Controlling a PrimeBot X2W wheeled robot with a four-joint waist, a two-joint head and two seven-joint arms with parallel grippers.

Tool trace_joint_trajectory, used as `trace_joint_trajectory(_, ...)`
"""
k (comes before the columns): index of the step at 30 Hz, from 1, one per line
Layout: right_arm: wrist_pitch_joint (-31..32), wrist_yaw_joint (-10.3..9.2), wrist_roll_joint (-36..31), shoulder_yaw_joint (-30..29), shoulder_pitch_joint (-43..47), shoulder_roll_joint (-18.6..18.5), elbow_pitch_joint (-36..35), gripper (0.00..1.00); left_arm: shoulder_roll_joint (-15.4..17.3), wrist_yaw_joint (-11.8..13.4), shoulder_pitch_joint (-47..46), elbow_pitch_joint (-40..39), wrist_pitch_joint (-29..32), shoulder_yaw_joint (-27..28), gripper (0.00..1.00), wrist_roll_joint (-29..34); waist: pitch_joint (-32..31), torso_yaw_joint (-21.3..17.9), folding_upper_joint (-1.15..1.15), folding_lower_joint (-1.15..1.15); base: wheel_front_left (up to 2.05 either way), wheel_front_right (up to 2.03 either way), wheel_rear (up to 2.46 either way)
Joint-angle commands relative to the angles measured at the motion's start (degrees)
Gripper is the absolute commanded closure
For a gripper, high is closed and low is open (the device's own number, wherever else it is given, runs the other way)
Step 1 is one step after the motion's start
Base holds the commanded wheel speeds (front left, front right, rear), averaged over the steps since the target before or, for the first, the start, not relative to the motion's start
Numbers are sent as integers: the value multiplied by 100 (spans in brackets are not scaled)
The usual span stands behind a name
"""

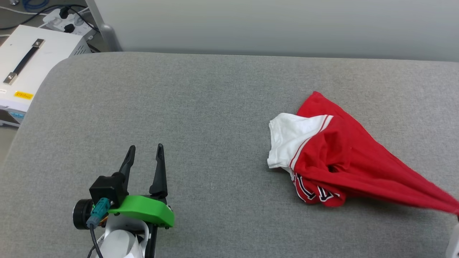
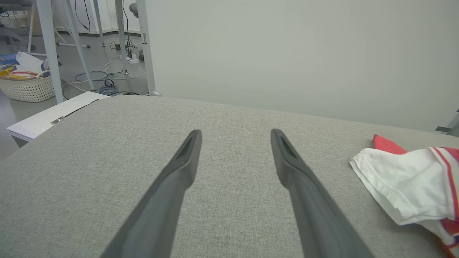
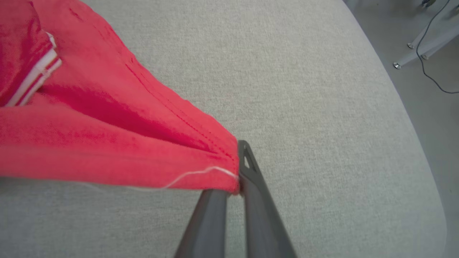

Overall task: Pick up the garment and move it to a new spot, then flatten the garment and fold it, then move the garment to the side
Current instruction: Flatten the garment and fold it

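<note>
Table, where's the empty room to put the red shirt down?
Bare: the grey table's middle, between the open left gripper and the garment, and the far strip along the wall. Crowded: the right side, where the garment lies bunched, one edge stretched to the shut right gripper.

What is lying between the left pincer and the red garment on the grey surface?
Nothing. The head view shows bare grey padding between the open left pincer and the garment.
</note>
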Motion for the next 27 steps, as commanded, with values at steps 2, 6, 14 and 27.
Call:
trace_joint_trajectory(2,44,-4,-55,-201,379,309,14,100,-23,-18,35,20,-32,29,0,51,24,-57,0,0,0,0,0)
trace_joint_trajectory(6,117,-4,-50,-266,925,845,119,100,-19,-40,24,45,-32,43,0,68,58,-115,0,0,0,0,0)
trace_joint_trajectory(14,-266,-4,213,71,923,1071,339,0,-8,-64,23,125,-32,36,0,85,3,-240,0,0,0,0,0)
trace_joint_trajectory(27,-1401,-4,200,834,665,924,-963,0,62,-34,244,228,57,-33,0,39,-443,-172,0,0,0,0,0)
